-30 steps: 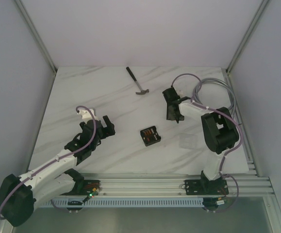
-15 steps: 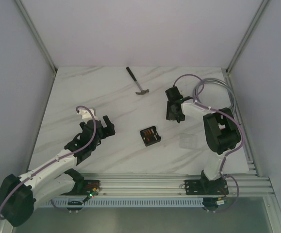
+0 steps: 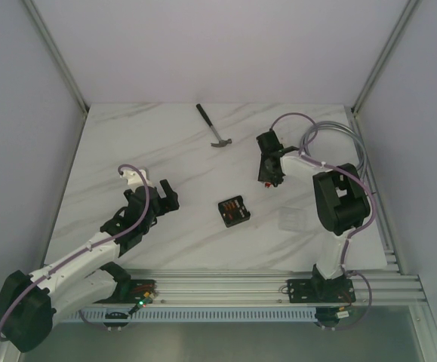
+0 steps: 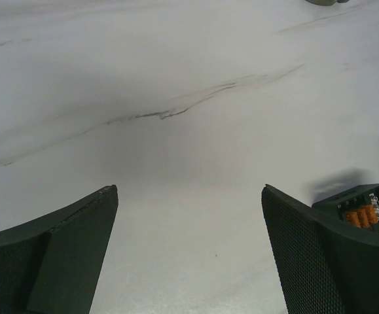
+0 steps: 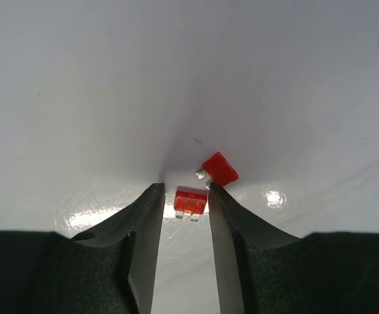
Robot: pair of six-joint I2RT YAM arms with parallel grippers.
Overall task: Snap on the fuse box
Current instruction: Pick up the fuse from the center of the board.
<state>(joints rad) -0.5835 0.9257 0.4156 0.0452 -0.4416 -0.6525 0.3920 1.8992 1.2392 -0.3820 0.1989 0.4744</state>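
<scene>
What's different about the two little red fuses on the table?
The near fuse sits between the right arm's fingers; the far fuse lies just past them. The near fuse sits square to the camera, legs pointing toward it; the far fuse is turned at an angle. Both are small, red and on the white table.

Both the left arm [image 3: 82,253] and the right arm [image 3: 339,204] are made of white links and chunky black joint housings, each trailed by a pale lilac cable [image 3: 290,115] that loops free of the body. Their black base plates [image 3: 316,290] sit bolted on a silver rail [image 3: 226,286]. The fingers [image 4: 320,255] are dark wedges, one face covered in a fine mesh pattern
</scene>
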